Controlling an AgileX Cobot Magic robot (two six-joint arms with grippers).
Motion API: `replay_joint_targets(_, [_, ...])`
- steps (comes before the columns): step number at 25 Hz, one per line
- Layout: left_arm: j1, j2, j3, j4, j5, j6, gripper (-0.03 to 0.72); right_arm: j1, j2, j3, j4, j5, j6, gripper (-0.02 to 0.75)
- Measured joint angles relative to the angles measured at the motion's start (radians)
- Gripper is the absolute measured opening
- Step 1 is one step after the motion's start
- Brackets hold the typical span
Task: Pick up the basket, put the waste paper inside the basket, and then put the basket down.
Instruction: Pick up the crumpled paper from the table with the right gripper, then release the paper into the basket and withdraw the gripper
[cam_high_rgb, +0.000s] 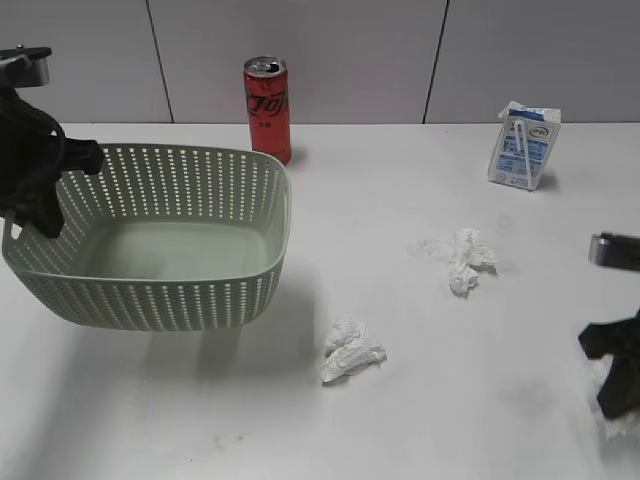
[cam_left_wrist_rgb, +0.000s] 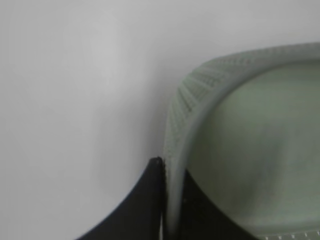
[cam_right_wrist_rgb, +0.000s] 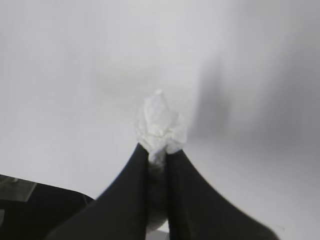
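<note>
A: What is the basket (cam_high_rgb: 170, 240) made of?
B: Matt pale-green plastic, walls pierced with slots, floor smooth.
A: And the waste paper (cam_high_rgb: 350, 352)?
B: Thin white tissue, crumpled and rough (another wad (cam_high_rgb: 465, 258) alike).
A: The rest?
B: Glossy red metal can (cam_high_rgb: 267, 106); printed paperboard carton (cam_high_rgb: 524, 146); matt white table (cam_high_rgb: 440, 400).

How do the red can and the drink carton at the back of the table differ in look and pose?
The red can is a tall cylinder with dark lettering; the drink carton is a boxy blue-and-white pack. The can stands just behind the lifted basket's far right corner; the carton stands alone at the far right. The can's top looks opened; the carton's top is crumpled, with a straw on its front. Both stand upright near the back wall.
</note>
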Motion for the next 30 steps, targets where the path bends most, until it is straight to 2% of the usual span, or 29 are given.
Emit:
replay_joint_targets(3, [0.000,0.015,0.000,0.000,0.000,0.000,0.006,0.080,-0.077,-0.148,0.033,0.039,-0.031,0.045])
replay_joint_targets(6, [0.000,0.025,0.000,-0.001,-0.001,0.000,0.006,0.244,-0.089,-0.328,0.041,0.037,-0.022,0.045])
replay_joint_targets(10, [0.000,0.025,0.000,-0.004,-0.007,0.000,0.006,0.478,-0.011,-0.557,0.053,-0.057,0.008,0.045])
replay_joint_targets(13, [0.000,0.025,0.000,-0.004,-0.007,0.000,0.006,0.595,0.110,-0.716,0.058,-0.091,0.013,0.045])
replay_joint_targets(17, [0.000,0.025,0.000,-0.006,-0.008,0.000,0.006,0.689,0.301,-0.878,0.059,-0.101,0.014,0.045])
replay_joint_targets(20, [0.000,0.025,0.000,-0.007,-0.006,0.000,0.006,0.705,0.419,-0.950,0.063,-0.096,0.014,0.055])
replay_joint_targets(22, [0.000,0.025,0.000,-0.008,-0.006,0.000,0.006,0.706,0.471,-0.978,0.063,-0.073,0.014,0.115])
replay_joint_targets(27, [0.000,0.025,0.000,-0.009,-0.006,0.000,0.006,0.703,0.507,-1.012,0.056,0.018,0.019,0.470])
replay_joint_targets(30, [0.000,0.025,0.000,-0.009,-0.006,0.000,0.006,0.689,0.506,-1.076,-0.022,0.093,0.100,0.571])
